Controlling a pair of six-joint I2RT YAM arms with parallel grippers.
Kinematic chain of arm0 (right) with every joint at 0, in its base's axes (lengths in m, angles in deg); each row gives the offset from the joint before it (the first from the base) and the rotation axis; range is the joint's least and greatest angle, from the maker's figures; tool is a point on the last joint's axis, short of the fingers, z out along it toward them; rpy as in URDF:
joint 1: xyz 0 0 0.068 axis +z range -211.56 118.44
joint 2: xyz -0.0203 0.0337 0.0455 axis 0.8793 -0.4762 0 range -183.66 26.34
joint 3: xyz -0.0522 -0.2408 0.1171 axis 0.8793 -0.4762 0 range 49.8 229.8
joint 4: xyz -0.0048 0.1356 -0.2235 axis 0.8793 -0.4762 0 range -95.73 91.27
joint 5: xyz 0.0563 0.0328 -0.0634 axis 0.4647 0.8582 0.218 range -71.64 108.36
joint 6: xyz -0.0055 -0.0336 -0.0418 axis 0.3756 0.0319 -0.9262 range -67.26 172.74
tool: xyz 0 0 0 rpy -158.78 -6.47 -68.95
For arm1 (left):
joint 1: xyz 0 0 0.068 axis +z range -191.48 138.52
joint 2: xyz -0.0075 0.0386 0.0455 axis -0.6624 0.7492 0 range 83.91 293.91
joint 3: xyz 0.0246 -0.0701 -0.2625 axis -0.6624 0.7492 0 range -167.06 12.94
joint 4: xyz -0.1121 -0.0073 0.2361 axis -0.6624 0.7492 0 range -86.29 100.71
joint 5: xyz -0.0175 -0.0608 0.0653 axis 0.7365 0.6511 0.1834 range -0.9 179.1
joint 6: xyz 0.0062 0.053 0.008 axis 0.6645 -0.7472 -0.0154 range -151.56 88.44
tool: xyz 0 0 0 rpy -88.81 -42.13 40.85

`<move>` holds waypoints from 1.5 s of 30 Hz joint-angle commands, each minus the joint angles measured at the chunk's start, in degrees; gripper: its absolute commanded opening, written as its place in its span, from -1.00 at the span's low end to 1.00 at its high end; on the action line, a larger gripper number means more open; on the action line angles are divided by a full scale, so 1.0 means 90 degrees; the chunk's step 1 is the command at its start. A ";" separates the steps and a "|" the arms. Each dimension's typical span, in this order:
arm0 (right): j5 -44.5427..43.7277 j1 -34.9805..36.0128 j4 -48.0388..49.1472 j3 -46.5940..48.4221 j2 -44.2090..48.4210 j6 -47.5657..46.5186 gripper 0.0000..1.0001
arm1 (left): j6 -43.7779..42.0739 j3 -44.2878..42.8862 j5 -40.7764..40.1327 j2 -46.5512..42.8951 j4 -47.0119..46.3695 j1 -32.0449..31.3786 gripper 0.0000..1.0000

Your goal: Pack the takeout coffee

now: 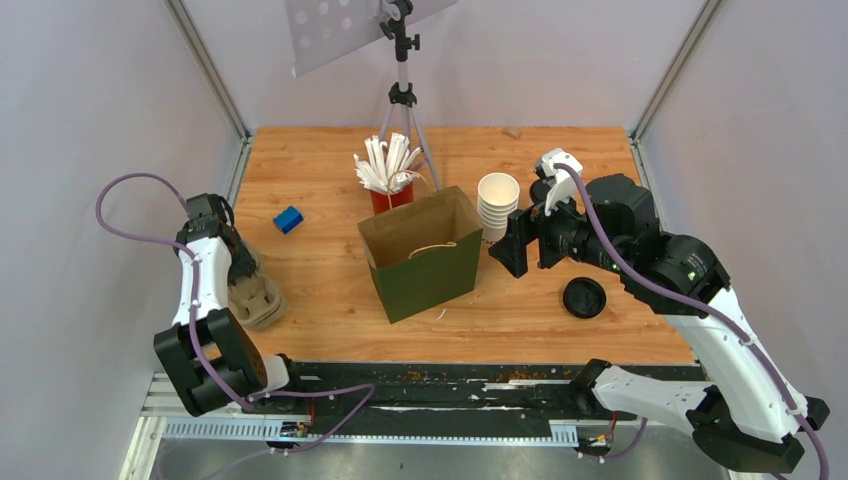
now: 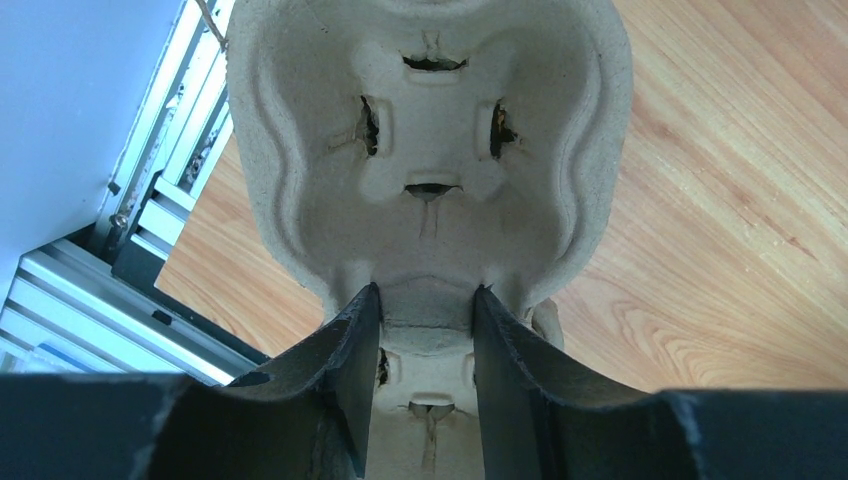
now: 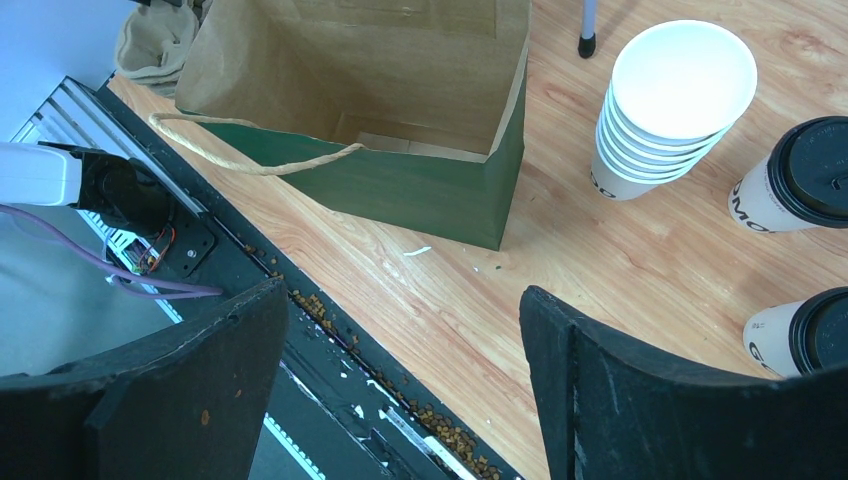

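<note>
Two arms share an orange-brown plank-grain table [image 1: 320,290], boxed in by pale lilac walls [image 1: 90,90] with aluminium posts [image 1: 205,60] in the back corners. We see a black strip [image 1: 450,372] along the near edge, sprinkled with brown crumbs [image 3: 440,425], and a ribbed metal rail [image 1: 380,428] below it. A few white flecks [image 3: 418,250] lie on the wood just in front of the green paper bag [image 1: 425,270], which stands open mid-table with its rope handle draped over the rim. Behind it are a red cup [image 1: 392,198] of white straws and a tripod [image 1: 402,100] by the back wall carrying a white perforated panel [image 1: 335,30]. The stack of lidless white cups [image 1: 497,203] sits just right of the bag, and a blue block [image 1: 288,219] sits alone on the left. For the takeout coffee, the right wrist view gives us a first lidded cup [image 3: 790,190] near the stack and a second lidded cup [image 3: 800,340] closer to the camera, both white with black lids, upright on the wood, outside the bag. The top view shows a round black lid [image 1: 584,298] near the right arm; we cannot tell if a cup is under it. The right gripper [image 3: 400,370] hangs over the table just right of the bag, jaws spread wide, gripping nothing. The left gripper [image 2: 425,300] is at the table's left side, fingers pinched on the narrow middle of a pulp cup carrier [image 2: 430,150].
</note>
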 commanded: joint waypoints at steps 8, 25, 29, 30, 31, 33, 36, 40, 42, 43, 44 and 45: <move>0.0065 0.0009 0.0174 0.0039 0.0083 0.0099 0.71 | 0.0004 -0.0095 -0.0002 -0.0135 -0.0036 0.0063 -0.06; 0.0051 0.0007 0.0225 0.0045 0.0061 0.0055 0.70 | -0.0006 -0.0135 0.0133 -0.0010 0.0015 0.0061 -0.19; 0.0056 0.0013 0.0224 0.0023 0.0056 0.0003 0.71 | -0.0023 -0.0183 0.0099 -0.0004 0.0039 0.0060 -0.14; 0.0057 0.0009 0.0224 0.0027 0.0053 0.0005 0.71 | -0.0032 -0.0196 0.0096 0.0005 0.0043 0.0064 -0.11; 0.0057 0.0012 0.0229 0.0027 0.0055 0.0003 0.71 | -0.0043 -0.0196 0.0096 0.0010 0.0045 0.0060 -0.05; 0.0056 0.0012 0.0241 0.0028 0.0054 0.0001 0.71 | -0.0062 -0.0220 0.0093 0.0020 0.0035 0.0062 0.08; 0.0056 0.0015 0.0234 0.0041 0.0045 0.0005 0.71 | -0.0115 -0.0217 0.0083 0.0053 0.0030 0.0063 0.17; 0.0047 0.0007 0.0224 0.0048 0.0052 -0.0012 0.71 | -0.0188 -0.0169 0.0004 0.0144 0.0005 0.0063 0.14; 0.0033 0.0007 0.0220 0.0039 0.0053 -0.0005 0.70 | -0.0211 -0.0114 -0.0032 0.0194 -0.0015 0.0059 0.14; 0.0034 0.0011 0.0221 0.0042 0.0057 -0.0004 0.70 | -0.0211 -0.0085 -0.0013 0.0212 -0.0045 0.0063 0.12; 0.0036 0.0008 0.0233 0.0038 0.0054 0.0003 0.71 | -0.0202 -0.0051 -0.0007 0.0215 -0.0077 0.0064 0.11; 0.0037 0.0007 0.0239 0.0035 0.0045 0.0005 0.71 | -0.0190 -0.0017 0.0026 0.0216 -0.0118 0.0058 0.09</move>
